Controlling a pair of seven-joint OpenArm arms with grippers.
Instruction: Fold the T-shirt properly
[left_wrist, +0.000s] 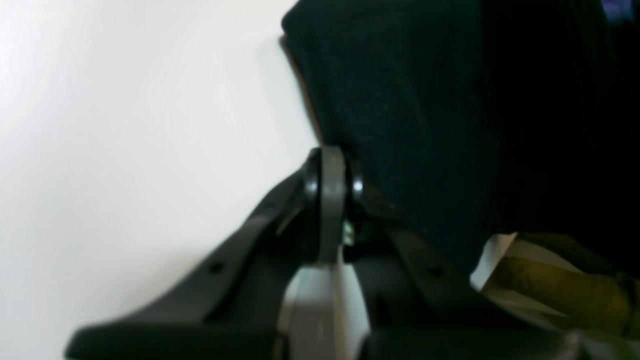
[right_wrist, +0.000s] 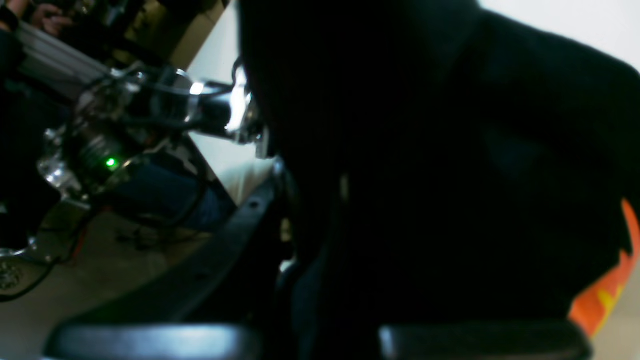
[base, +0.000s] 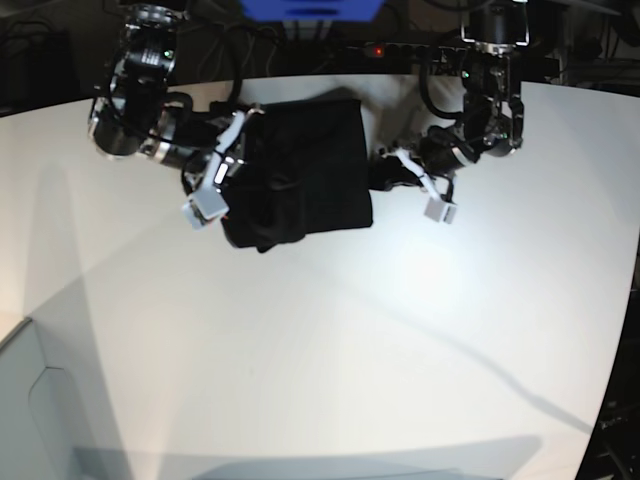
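1. Nearest us spreads the smooth white worktop, with the large black cloth T-shirt beyond, between both arms, partly bunched.
2. Our right gripper is closed on gathered, lifted fabric.
3. Our left gripper is pressed together at the cloth's edge; we cannot tell whether it pinches any.
4. We judge it light, limp and quick to crease, best taken by two corners of one edge.
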